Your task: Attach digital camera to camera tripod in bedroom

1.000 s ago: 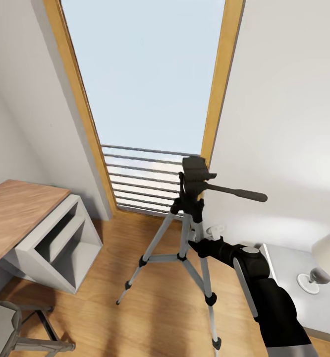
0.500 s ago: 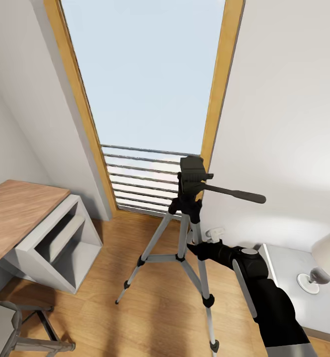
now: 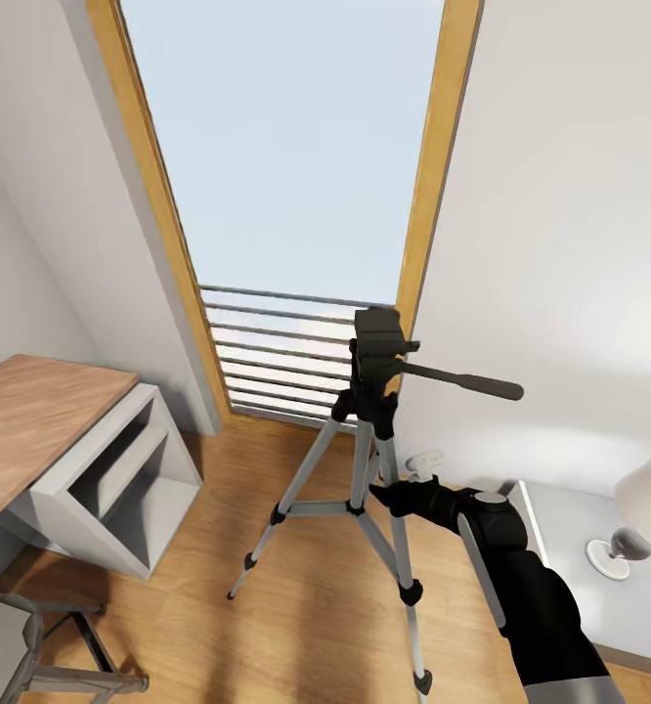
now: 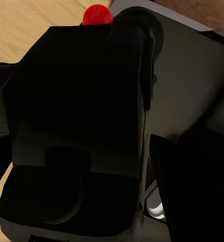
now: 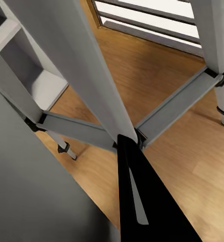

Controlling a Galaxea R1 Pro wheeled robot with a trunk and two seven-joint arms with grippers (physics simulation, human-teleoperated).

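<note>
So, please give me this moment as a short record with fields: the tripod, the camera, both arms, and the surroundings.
tripod: camera tripod stands upright on the wood floor before the window; its head is bare
camera: digital camera sits very close before the left wrist lens, red button visible
right arm: right gripper is at a tripod leg
left arm: grasp cannot be told
surroundings: desk, lamp

bright even daylight from window [image 3: 286,147] | soft floor shadows | left wrist close-up dark, blurred
</note>
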